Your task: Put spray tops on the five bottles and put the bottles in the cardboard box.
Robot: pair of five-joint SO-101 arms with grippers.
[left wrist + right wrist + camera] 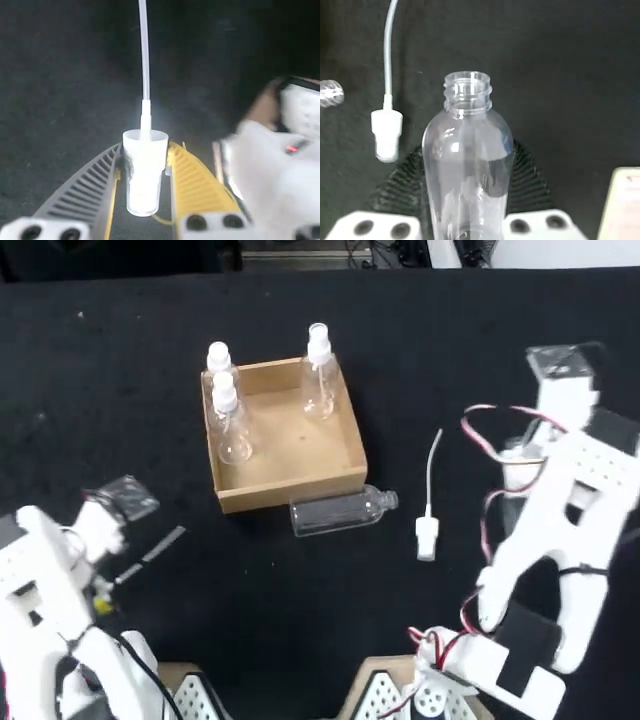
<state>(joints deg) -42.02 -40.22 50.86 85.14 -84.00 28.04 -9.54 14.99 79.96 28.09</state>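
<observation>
Bottle without a top, squeezed tight by the right gripper, well apart from the cardboard box. Spray top pinched tight in the left gripper. Looks like fitting the fourth top. Next: bring the two together, straight and slow, then push in.

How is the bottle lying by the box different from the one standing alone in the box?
The lying bottle rests on its side on the table, outside the box; the standing bottle is upright inside it. The standing bottle wears a white spray top; the lying bottle's neck is open and bare. Both are clear.
</observation>
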